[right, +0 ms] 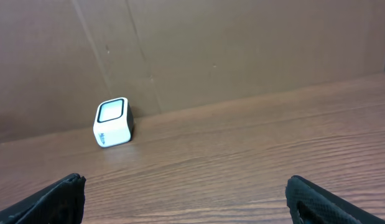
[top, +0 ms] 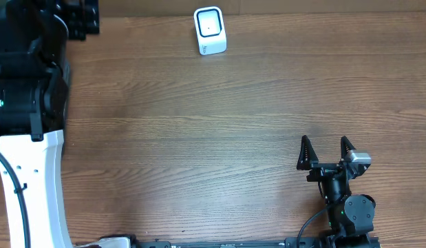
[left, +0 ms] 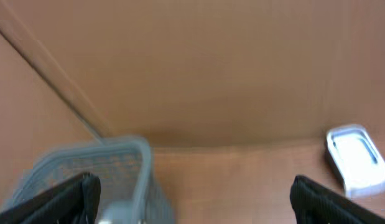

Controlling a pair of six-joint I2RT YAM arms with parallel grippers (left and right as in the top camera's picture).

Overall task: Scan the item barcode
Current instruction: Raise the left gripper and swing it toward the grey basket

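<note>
A bench point(top: 199, 138) stretches ahead of both tools, with a cardboard wall point(right: 242, 50) behind. A grey basket point(left: 99, 165) sits close before the left tool point(left: 195, 183), which is released. The white scanner point(top: 210, 31) stands far ahead-left of the right tool point(top: 324, 141), also released.

This looks like a robot lab bench set up as a mock shop checkout rather than a real store. A bare wood-grain table point(top: 199, 138) carries a small white barcode scanner point(top: 210, 31) standing near its far edge. A grey mesh plastic basket point(left: 99, 168) shows in the left wrist view. Plain brown cardboard sheets point(right: 242, 43) wall off the far side. Two robot arms work at the table: the left arm point(top: 27, 89), on a white base point(top: 44, 186), at the left edge, and the right arm point(top: 343, 200) at the near edge.
</note>
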